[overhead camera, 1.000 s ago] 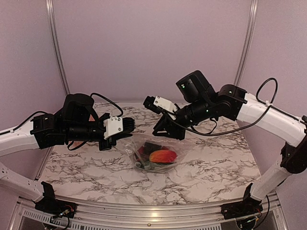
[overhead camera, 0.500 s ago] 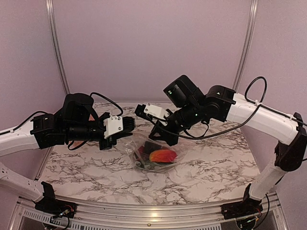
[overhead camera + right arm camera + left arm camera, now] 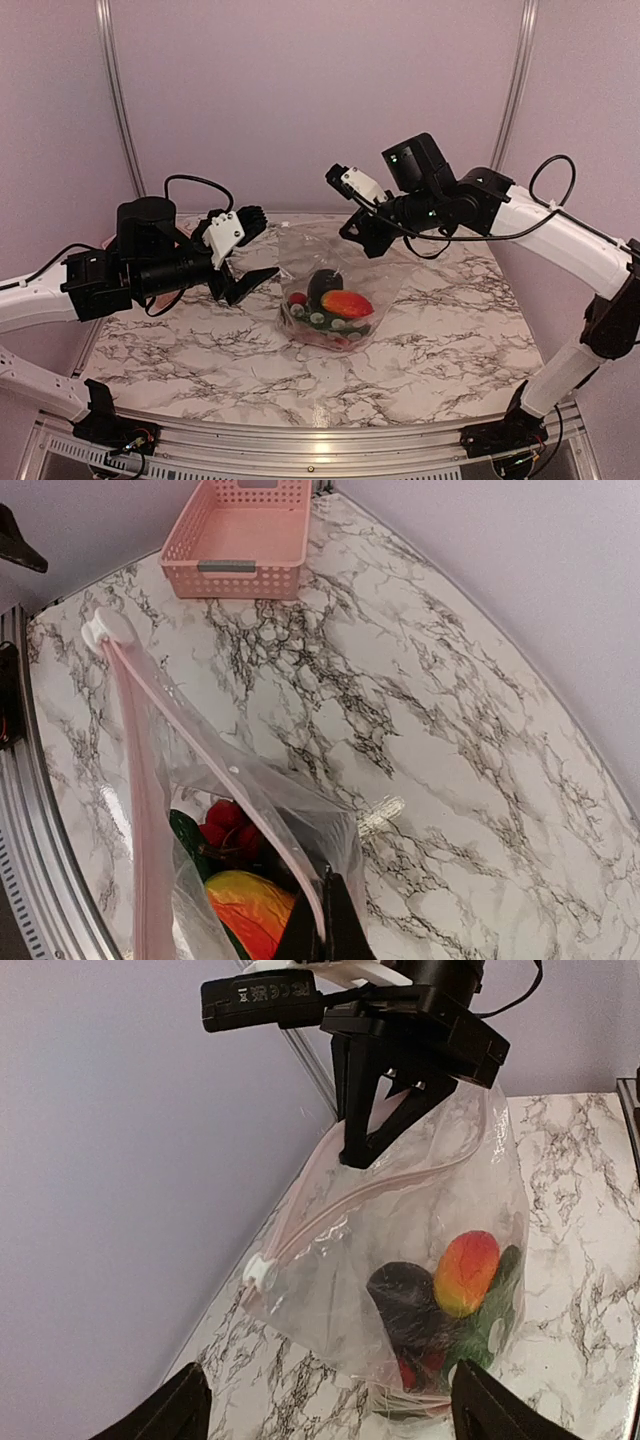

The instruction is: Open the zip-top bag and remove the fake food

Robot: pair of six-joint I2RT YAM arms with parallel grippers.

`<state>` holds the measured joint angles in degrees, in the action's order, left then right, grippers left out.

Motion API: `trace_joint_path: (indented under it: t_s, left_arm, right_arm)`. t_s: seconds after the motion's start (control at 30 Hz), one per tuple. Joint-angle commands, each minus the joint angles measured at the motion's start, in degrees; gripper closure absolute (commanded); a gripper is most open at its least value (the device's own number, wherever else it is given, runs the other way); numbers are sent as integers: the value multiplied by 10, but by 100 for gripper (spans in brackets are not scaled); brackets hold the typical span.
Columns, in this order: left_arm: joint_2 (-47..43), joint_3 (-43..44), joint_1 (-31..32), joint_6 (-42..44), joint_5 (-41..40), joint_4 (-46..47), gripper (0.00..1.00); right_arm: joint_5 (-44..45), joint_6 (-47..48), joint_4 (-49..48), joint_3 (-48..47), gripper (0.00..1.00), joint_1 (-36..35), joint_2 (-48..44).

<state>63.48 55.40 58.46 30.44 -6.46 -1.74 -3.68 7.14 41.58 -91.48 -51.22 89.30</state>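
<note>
The clear zip-top bag [image 3: 330, 285] hangs upright, its bottom on the marble table. My right gripper [image 3: 362, 232] is shut on its top zip edge [image 3: 300, 880]. The two pinkish zip strips run apart from the white slider [image 3: 100, 630], so the mouth gapes. The fake food lies in the bottom: an orange-red fruit [image 3: 346, 303], a dark piece [image 3: 405, 1295], red berries [image 3: 230, 825] and green bits. My left gripper [image 3: 255, 248] is open, to the left of the bag and apart from it. In the left wrist view its fingertips [image 3: 178, 1410] flank the bag [image 3: 400, 1210] from below.
A pink slatted basket [image 3: 240, 540] stands near the table's far left corner by the wall. Metal frame rails [image 3: 30, 810] line the table's edge. Bare marble tabletop [image 3: 470, 330] lies right of the bag and in front of it.
My left gripper let go of the bag, opened wide and drew back left. My right gripper closed on the zip edge and now holds the bag upright.
</note>
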Motion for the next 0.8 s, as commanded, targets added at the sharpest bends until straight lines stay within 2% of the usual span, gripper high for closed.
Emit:
trace_joint_path:
  t_s: [0.0,0.03,0.2,0.3,0.4,0.53,0.67,0.77]
  left_arm:
    - [-5,-14,-8,-79,-52,70,5]
    - [-2,-13,-13,-94,-52,74,2]
    - [13,-9,-52,-185,-25,79,1]
    - [25,-18,-79,-253,-36,103,1]
    - [45,-16,-102,-335,-75,110,1]
    - [74,-8,-114,-424,-105,96,1]
    - [92,-18,-116,-461,-85,99,1]
    - [88,-53,-116,-497,-44,136,1]
  right_arm:
    - [29,-45,-60,7,100,61,-41]
    - [32,-48,-64,8,100,74,-46]
    - [57,-63,-83,18,100,134,-82]
    - [71,-69,-91,18,100,155,-96]
    - [76,-88,-103,32,100,159,-95]
    - [24,-129,-170,109,100,158,-79]
    - [-14,-174,-241,161,100,156,-45]
    - [-19,-198,-284,170,100,132,-16]
